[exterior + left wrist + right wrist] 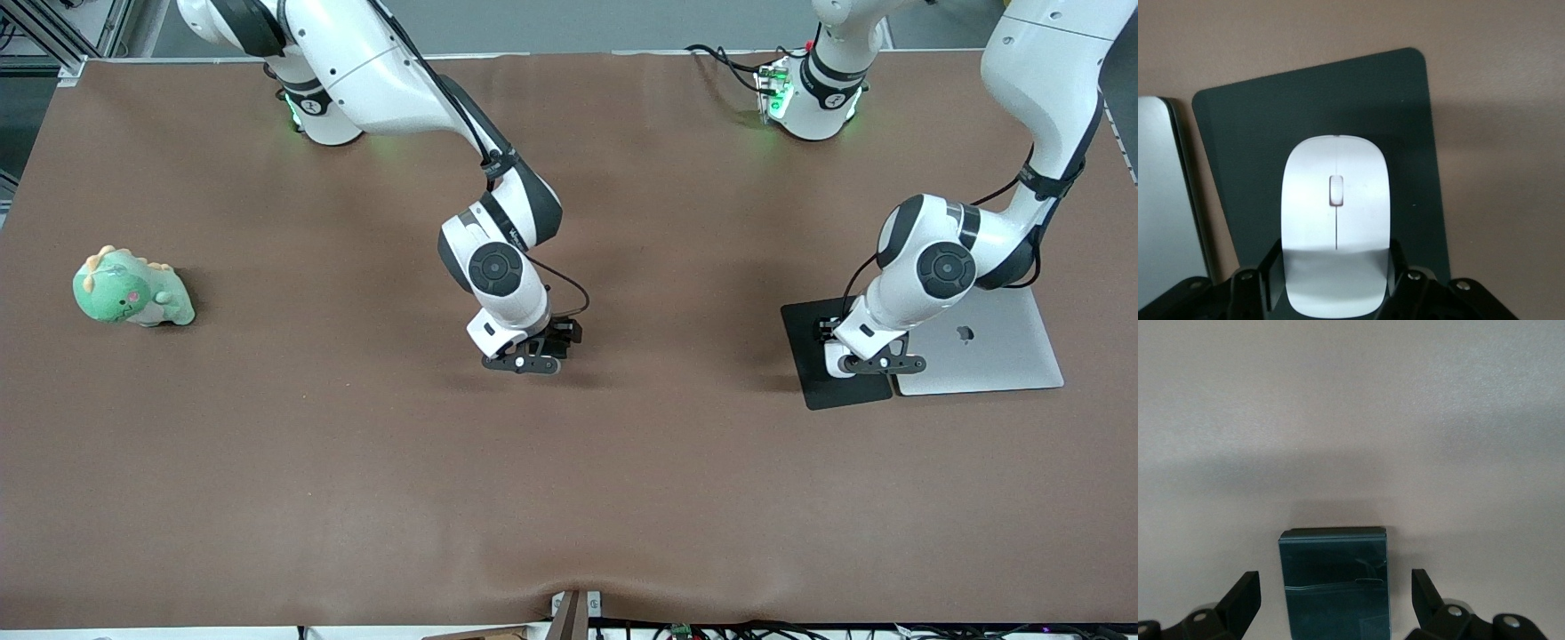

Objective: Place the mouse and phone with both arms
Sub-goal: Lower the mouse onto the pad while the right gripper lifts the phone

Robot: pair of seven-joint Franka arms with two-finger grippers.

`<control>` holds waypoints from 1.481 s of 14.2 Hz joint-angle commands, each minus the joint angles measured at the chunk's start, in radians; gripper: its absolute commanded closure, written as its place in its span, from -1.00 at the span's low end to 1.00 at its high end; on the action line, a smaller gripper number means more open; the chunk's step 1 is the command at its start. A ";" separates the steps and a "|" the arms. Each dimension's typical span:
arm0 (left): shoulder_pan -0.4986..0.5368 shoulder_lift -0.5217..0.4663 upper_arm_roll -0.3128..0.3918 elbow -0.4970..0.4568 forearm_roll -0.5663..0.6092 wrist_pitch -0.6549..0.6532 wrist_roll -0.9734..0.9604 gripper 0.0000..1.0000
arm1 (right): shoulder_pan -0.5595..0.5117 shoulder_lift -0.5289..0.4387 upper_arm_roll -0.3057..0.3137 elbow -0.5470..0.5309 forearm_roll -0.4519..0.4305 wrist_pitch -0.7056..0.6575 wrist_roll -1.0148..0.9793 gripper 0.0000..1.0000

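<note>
Around the green plush dinosaur toy point(132, 289), bare brown table cloth point(356, 498) lies open; the closed silver laptop point(996, 347) stands well apart.

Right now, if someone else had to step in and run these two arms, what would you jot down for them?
Left gripper: shut on the small white glossy oval mouse, low over the flat black mouse pad beside the closed silver laptop.
Right gripper: open, fingers either side of the small black glossy phone, mid-table on the brown tabletop; whether the phone rests there is unclear.
Green plush dinosaur: far out on the right arm's side of the table, untouched.
Done: mouse brought to the pad.
Left: release the mouse, settle the phone.
</note>
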 commanded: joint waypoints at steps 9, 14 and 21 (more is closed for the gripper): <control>0.063 0.015 -0.016 -0.041 0.015 0.111 0.016 0.24 | 0.015 0.067 -0.008 0.058 -0.017 0.007 0.045 -1.00; 0.064 0.025 -0.015 -0.041 0.015 0.113 0.014 0.10 | 0.019 0.090 -0.008 0.071 -0.017 0.019 0.047 -1.00; 0.089 0.061 -0.015 -0.040 0.015 0.131 0.013 0.06 | 0.025 0.098 -0.009 0.074 -0.020 0.035 0.036 1.00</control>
